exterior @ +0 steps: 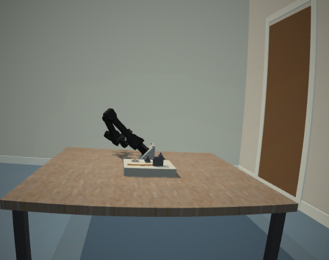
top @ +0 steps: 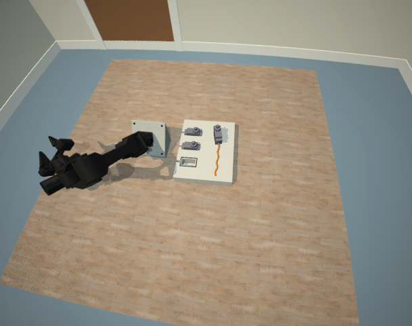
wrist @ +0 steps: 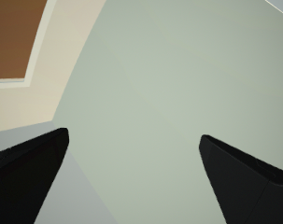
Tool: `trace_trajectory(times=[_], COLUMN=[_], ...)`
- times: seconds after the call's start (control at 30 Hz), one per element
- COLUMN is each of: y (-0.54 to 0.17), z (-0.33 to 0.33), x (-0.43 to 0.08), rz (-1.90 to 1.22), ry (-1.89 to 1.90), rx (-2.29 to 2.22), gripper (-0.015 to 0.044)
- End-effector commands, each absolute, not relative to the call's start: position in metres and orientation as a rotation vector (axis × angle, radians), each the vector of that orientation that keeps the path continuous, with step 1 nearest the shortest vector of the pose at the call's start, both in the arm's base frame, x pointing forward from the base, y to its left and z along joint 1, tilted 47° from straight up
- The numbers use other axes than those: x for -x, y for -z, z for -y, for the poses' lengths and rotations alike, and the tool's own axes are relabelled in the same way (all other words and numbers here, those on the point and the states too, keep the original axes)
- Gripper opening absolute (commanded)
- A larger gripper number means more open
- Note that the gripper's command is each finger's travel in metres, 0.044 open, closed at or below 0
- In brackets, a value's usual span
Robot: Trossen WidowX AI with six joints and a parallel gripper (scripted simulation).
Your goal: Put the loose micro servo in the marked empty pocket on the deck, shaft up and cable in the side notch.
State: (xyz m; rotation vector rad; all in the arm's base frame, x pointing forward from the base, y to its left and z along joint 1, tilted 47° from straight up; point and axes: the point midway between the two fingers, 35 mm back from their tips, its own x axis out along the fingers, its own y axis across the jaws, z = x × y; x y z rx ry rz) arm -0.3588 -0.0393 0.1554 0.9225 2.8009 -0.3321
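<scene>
Top view, 12 = picture top: loose servo (top: pixel 218 134) (exterior: pixel 158 161) is upright on the deck (top: pixel 206 175) (exterior: pixel 149 171), toward its 1 o'clock corner, not in the pocket. Should handle light and stiff, maybe slick on the sides; shaft and ears are the delicate bits. I'd pinch the body's two long side faces, fingers at 3 and 9, clear of shaft and cable. Shaft points up, set toward the 12 end. Long axis runs about 12–6, 6 end a hair toward the right. Orange cable (top: pixel 217 159) (exterior: pixel 139 164) leaves the 6 end, wavy, thin, probably floppy: will trail and could get trapped under the body. Empty pocket (top: pixel 188 161) (exterior: pixel 135 161) is at 7–8 o'clock from the servo, long axis 9–3, notch at its 9 end. So it needs about a quarter turn clockwise, cable end to 9. Two seated servos (top: pixel 193 132) (top: pixel 191 145) lie between 8 and 9 from it, shafts toward 3; good pattern to copy, but keep fingers off the nearer one. Arm mount (top: pixel 153 126) (exterior: pixel 151 151) is past the deck's 9 side. Pincer (top: pixel 45 145) (exterior: pixel 126 135) (wrist: pixel 135 138) well beyond that, released, nothing between the fingers, facing away from the deck. Pick not started.
</scene>
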Motion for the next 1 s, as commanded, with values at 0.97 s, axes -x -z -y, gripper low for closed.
trace_trajectory(times=[0.97], y=[-0.179], z=[0.086], x=[0.361], rz=[-2.832], ry=[0.850], rx=[-0.729], gripper=[0.0440])
